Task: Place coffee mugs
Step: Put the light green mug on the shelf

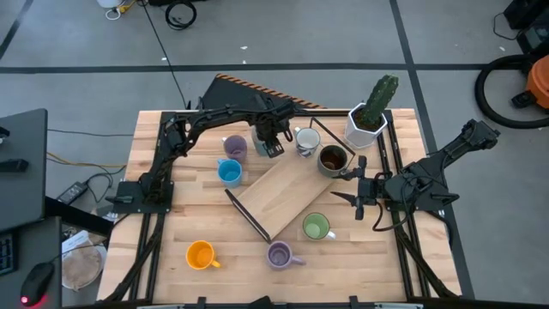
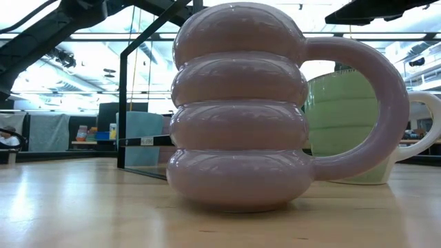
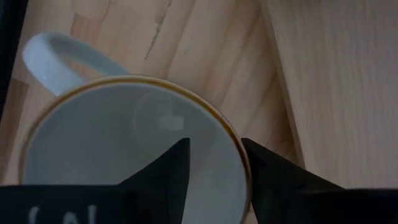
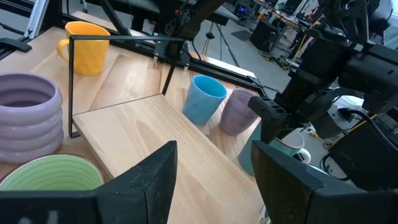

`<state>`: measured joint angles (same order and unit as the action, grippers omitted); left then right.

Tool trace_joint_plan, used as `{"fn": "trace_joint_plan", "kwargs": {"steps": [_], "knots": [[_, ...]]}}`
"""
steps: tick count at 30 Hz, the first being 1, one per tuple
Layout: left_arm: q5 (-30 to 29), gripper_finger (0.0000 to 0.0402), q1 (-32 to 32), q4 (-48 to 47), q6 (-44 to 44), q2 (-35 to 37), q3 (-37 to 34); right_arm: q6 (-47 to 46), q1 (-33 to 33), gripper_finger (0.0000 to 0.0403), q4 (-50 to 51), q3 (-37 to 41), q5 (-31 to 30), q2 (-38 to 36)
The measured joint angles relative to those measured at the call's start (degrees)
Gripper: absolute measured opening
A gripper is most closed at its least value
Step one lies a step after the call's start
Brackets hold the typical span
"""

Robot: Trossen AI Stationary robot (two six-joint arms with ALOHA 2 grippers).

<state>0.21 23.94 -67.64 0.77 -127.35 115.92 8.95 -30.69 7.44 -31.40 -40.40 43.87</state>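
A grey mug (image 3: 118, 143) with a brown rim and a white handle (image 3: 59, 59) stands upright on the table beside the wooden board (image 1: 283, 193). My left gripper (image 1: 270, 142) (image 3: 214, 162) points down over it and is open, one finger inside the mug and one outside its rim. On the table stand a white mug (image 1: 307, 140), brown mug (image 1: 333, 159), lilac mug (image 1: 234, 146), blue mug (image 1: 229, 172), green mug (image 1: 316, 227), ribbed lilac mug (image 1: 279, 254) (image 2: 238, 110) and orange mug (image 1: 200, 255). My right gripper (image 1: 356, 193) (image 4: 214, 180) waits open at the right. My left gripper comes from above, pointing down, astride the grey mug's rim (image 3: 238, 146) on the side away from the handle. One finger (image 3: 171, 165) is inside the mug and the other (image 3: 267, 171) is outside. Whether either finger touches the wall, I cannot tell.
A black wire frame (image 1: 244, 215) (image 4: 118, 62) stands on the board's near-left end. A white faceted pot with a cactus (image 1: 369, 120) sits at the far right corner. Bare tabletop lies at the near right (image 1: 369, 266).
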Motion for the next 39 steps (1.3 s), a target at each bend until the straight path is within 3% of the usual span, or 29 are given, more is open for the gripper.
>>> {"fn": "trace_joint_plan", "kwargs": {"steps": [10,17,25,39], "knots": [[0.1,0.0149,-0.3,0.1,6.1,0.9,0.0,0.0,0.0,0.021,0.1,0.0,0.0,0.0],[-2.3,0.0149,-1.3,-1.9,25.1,2.0,0.0,-0.2,0.0,0.021,0.3,0.0,0.0,0.0],[-9.9,0.0149,-2.7,-6.5,43.5,3.0,0.0,-0.2,0.0,0.021,0.5,0.0,0.0,0.0],[-10.2,0.0149,-2.2,-9.6,55.0,3.0,0.0,-0.4,0.0,0.021,0.5,0.0,0.0,0.0]]}}
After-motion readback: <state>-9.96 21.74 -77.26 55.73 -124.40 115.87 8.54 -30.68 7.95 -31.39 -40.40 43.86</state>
